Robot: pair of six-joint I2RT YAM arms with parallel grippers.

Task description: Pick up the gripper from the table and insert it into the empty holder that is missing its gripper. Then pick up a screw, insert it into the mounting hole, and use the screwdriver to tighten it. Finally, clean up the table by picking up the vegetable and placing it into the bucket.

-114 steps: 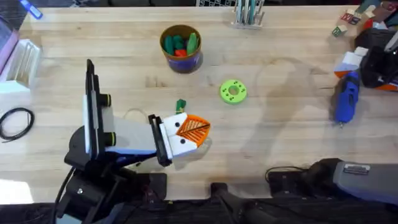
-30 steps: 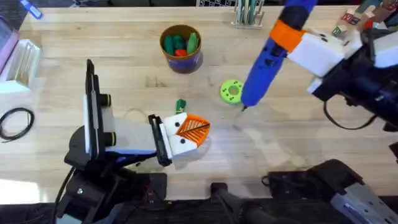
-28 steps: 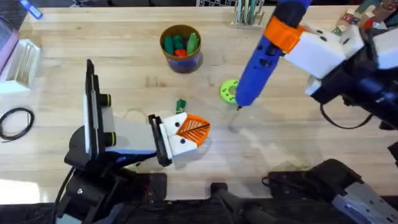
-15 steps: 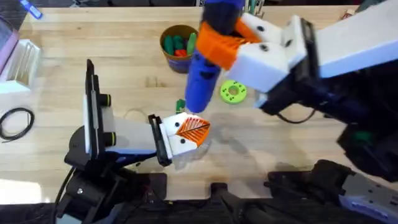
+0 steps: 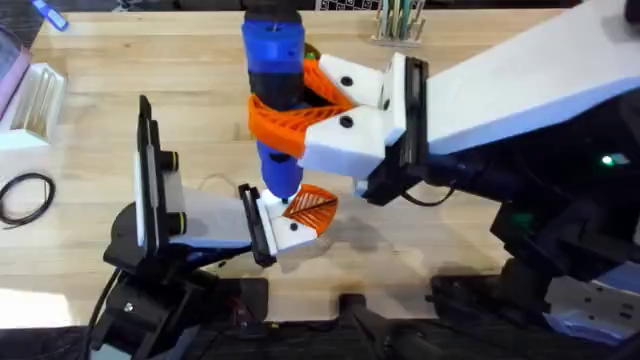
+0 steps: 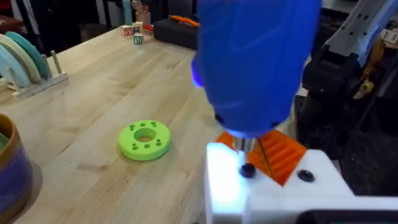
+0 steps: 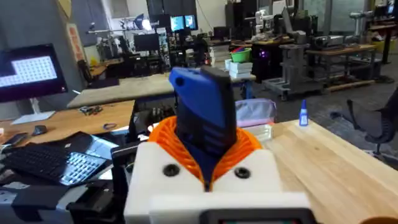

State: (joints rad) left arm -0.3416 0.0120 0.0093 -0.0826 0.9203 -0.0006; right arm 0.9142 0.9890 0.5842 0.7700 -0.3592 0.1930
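Note:
My right gripper [image 5: 283, 118] is shut on the blue screwdriver [image 5: 273, 60] and reaches across from the right, holding it upright. In the right wrist view the orange pads [image 7: 245, 149] clamp the screwdriver [image 7: 205, 112] body. The bit [image 6: 247, 148] points down onto a dark screw [image 6: 247, 170] in the white holder [image 6: 273, 193] at the tip of my left gripper [image 5: 293, 215]. The orange gripper wedge [image 5: 312, 205] sits on that block, just beside the bit. The bucket [image 6: 9, 168] stands beyond the block. The vegetable is hidden behind the screwdriver.
A green disc with holes [image 6: 144, 139] lies on the table [image 5: 480, 220] past the block. A clear rack [image 5: 35, 100] and a black cable loop [image 5: 25, 195] are at the left, a blue glue bottle at the far left, a dish rack with coloured plates at the back.
My right arm has swung left with the screwdriver, from over the green disc to above the left arm's white block, and now covers the bucket and vegetable. The left arm has not moved.

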